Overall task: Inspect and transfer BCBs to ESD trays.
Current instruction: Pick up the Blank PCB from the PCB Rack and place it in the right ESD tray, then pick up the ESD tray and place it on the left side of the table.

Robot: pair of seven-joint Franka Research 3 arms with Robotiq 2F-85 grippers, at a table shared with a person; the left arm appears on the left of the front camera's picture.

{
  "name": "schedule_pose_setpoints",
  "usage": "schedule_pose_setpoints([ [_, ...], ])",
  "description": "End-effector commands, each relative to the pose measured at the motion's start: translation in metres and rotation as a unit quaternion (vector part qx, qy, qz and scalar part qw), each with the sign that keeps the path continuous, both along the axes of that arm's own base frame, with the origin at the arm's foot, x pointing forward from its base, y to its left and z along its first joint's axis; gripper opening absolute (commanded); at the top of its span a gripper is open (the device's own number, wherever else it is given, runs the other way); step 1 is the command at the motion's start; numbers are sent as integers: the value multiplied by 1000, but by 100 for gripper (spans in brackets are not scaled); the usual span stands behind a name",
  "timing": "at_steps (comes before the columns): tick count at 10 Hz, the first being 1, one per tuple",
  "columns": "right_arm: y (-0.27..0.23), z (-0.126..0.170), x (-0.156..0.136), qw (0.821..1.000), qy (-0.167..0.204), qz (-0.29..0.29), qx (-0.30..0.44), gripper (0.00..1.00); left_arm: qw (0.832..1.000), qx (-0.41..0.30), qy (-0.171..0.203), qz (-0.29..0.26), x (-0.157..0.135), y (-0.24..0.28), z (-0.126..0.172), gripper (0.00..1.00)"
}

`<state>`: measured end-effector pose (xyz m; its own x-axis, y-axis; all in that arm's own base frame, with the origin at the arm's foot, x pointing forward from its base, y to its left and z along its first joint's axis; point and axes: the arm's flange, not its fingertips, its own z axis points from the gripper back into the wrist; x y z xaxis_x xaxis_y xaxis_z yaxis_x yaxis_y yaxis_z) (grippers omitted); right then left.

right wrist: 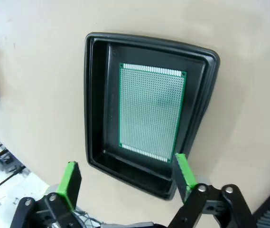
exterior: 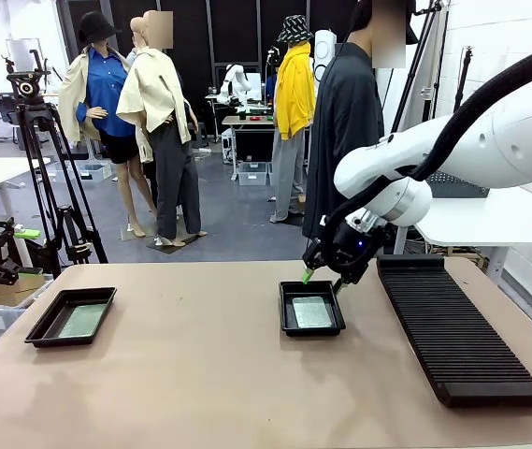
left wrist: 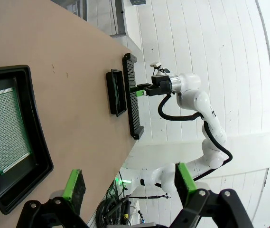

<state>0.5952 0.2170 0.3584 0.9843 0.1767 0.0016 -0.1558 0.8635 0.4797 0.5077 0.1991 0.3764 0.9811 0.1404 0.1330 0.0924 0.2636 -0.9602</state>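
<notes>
Two black ESD trays lie on the table. The middle tray point(exterior: 287, 323) holds a green BCB point(exterior: 312, 311) flat on its floor. My right gripper point(exterior: 323, 279) hovers just above that tray's far rim, open and empty. In the right wrist view the BCB point(right wrist: 151, 111) lies inside the tray point(right wrist: 94, 95), beyond my open right gripper point(right wrist: 126, 176). The left tray point(exterior: 46, 327) also holds a BCB point(exterior: 83, 321). In the left wrist view my left gripper point(left wrist: 129, 183) stands open beside that tray point(left wrist: 37, 137) and its BCB point(left wrist: 4, 128).
A long black ribbed rack point(exterior: 452, 327) lies along the table's right side, close to the middle tray. A mannequin in dark clothes point(exterior: 345, 122) stands at the far edge behind my right arm. A camera tripod point(exterior: 46, 178) stands off the far left.
</notes>
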Motion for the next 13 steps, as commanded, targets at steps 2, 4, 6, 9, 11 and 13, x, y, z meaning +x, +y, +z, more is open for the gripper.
schedule_pose_setpoints([
  [2, 5, 13, -8, 999, 4, -12, -44, 100, 1000, 0, -4, 8, -2, -2, 2, 100],
  [4, 5, 15, -9, 998, 6, -31, -57, 100, 1000, 0, -4, 8, -2, -2, 2, 100],
  [6, 5, 16, -5, 999, 0, -13, -36, 100, 1000, 0, -4, 8, -2, -2, 2, 100],
  [9, 5, 16, -5, 999, 0, -13, -36, 100, 1000, 0, -4, 8, -2, -2, 2, 100],
  [11, 5, 16, -5, 999, 0, -13, -36, 100, 1000, 0, -4, 8, -2, -2, 2, 100],
  [13, 5, 16, -5, 999, 0, -13, -36, 100, 1000, 0, -4, 8, -2, -2, 2, 100],
])
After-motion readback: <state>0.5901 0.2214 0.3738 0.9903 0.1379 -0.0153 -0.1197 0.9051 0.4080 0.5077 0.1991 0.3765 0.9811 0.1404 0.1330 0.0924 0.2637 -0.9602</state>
